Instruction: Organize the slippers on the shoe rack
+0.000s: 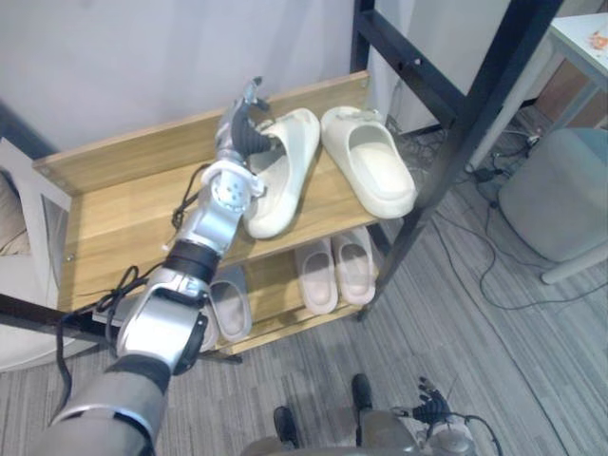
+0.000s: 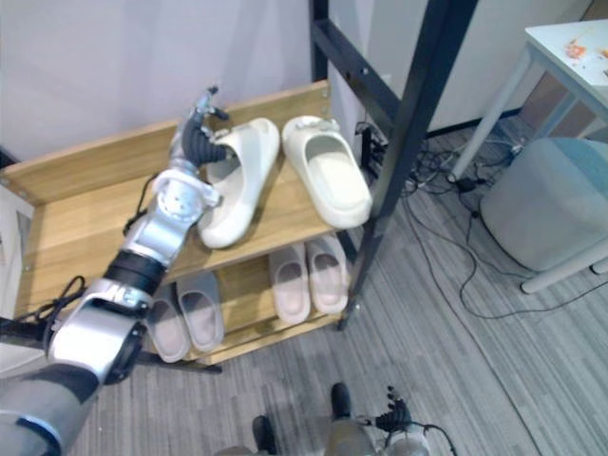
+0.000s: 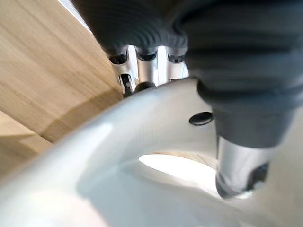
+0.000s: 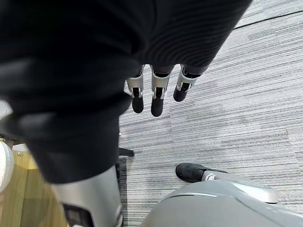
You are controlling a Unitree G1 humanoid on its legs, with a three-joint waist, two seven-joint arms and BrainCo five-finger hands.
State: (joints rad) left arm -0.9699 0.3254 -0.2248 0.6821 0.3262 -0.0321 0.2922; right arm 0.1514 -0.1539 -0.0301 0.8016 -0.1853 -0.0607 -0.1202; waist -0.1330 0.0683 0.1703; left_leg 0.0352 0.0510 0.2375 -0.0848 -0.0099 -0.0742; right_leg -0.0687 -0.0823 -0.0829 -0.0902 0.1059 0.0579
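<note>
Left hand [image 1: 242, 133] is letting go of the left slipper [image 1: 285, 180] on the rack's [image 1: 123, 214] top shelf; right hand [image 4: 158, 97] hangs low, fingers relaxed.

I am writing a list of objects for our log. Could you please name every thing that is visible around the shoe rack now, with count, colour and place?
left slipper: one, cream, top shelf, lying at an angle
second slipper: one, cream, top shelf, right of the left one
pale slippers: one pair, pinkish white, lower shelf, right part
grey slippers: one pair, grey, lower shelf, left part
shoe rack: one, wooden shelves, black frame
stool: one, grey, floor at right
table: one, white, far right
cables: several, black, floor
left hand: opening at the left slipper's strap
right hand: fingers straight, above the carpet
</note>
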